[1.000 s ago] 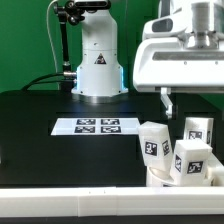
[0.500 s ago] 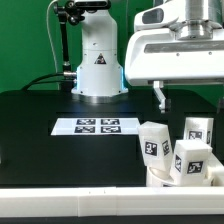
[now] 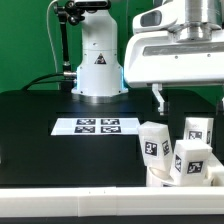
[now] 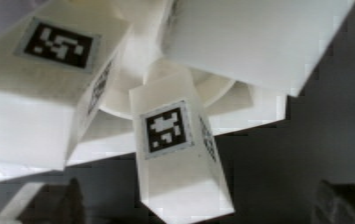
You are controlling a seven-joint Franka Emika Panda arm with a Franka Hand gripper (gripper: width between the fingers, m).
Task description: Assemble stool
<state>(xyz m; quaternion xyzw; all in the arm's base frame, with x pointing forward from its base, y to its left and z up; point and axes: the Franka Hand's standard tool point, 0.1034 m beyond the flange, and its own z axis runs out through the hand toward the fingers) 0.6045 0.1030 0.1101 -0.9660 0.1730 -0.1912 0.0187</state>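
The white stool parts are bunched at the exterior view's lower right. Three blocky tagged legs [image 3: 154, 147], [image 3: 197, 129], [image 3: 191, 160] stand over the low round seat [image 3: 168, 179]. My gripper [image 3: 188, 99] hangs open and empty above them; one light grey finger [image 3: 156, 96] shows clearly. In the wrist view a long leg [image 4: 174, 140] with a square tag lies in the middle, pointing between my gripper's [image 4: 183, 212] two dark fingertips [image 4: 21, 205]. Other legs [image 4: 49, 70], [image 4: 245, 45] and a piece of the seat [image 4: 192, 105] lie behind it. Nothing is gripped.
The marker board [image 3: 97, 126] lies flat on the black table in the middle. The arm's white base [image 3: 97, 60] stands at the back. A white rail [image 3: 70, 200] runs along the front edge, with the stool parts against it.
My gripper has shifted to the exterior view's left and slightly up over the stool parts. The parts have not moved.
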